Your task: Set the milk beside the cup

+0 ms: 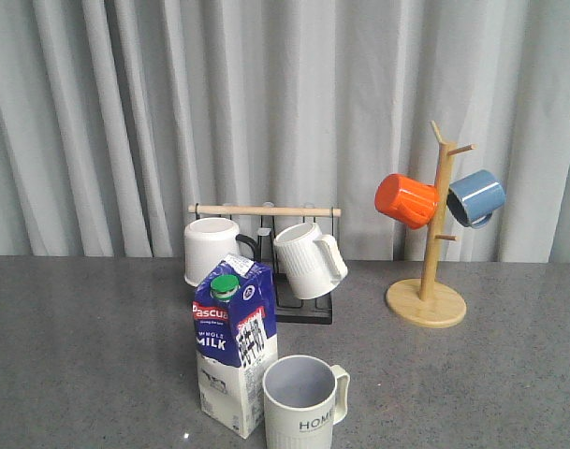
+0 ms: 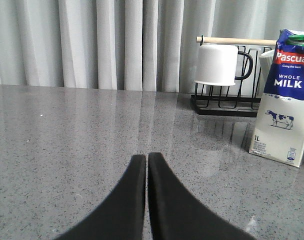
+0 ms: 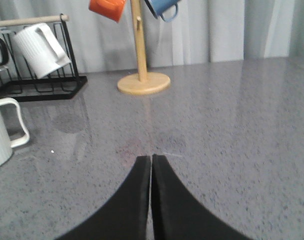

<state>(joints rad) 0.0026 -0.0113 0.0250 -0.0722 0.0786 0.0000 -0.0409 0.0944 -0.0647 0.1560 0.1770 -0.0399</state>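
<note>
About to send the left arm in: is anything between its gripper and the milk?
Nothing visible. In the left wrist view the left gripper is shut over bare table, and the milk stands off to one side with open tabletop between. The mug rack sits farther back, off that path.

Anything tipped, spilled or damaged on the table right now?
Nothing stands out. The milk carton stands upright with its green cap on, right beside the upright HOME mug. No spill shows on the grey table. Both grippers, left and right, are shut and empty.
</note>
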